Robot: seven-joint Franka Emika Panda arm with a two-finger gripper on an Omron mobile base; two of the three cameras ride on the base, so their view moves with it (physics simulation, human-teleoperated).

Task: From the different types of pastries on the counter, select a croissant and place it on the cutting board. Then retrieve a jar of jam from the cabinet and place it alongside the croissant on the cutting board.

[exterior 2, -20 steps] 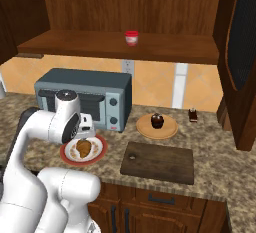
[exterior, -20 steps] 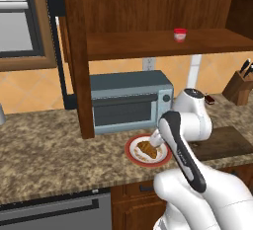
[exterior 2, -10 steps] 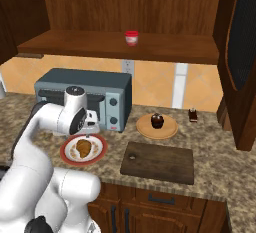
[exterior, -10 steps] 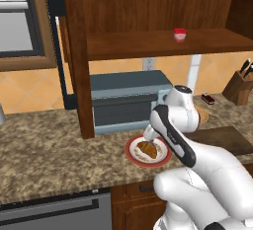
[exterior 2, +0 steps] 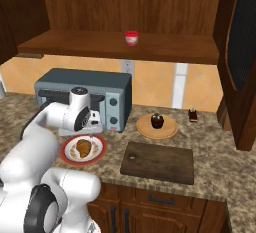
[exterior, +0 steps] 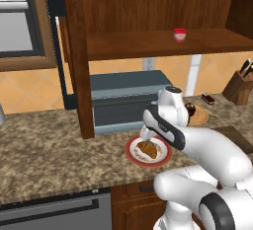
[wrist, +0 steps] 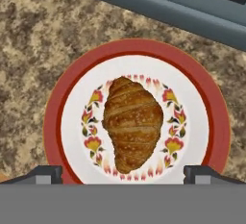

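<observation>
change: arm has lowered over the golden-brown ridged croissant (wrist: 132, 123) | place: on red-rimmed flowered plate (wrist: 216, 122) | gripper (wrist: 122, 172): fingers spread, empty | meaning: grasp is near; dark wooden cutting board (exterior 2: 159, 162) waits

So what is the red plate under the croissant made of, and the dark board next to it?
The red-rimmed plate looks like glazed ceramic: smooth white centre, painted flower ring, solid red rim, though it could be plastic. The cutting board looks like dark stained wood, matte, with faint grain streaks. The croissant looks like baked flaky pastry, golden-brown with ridged crust. The counter looks like speckled polished granite.
</observation>
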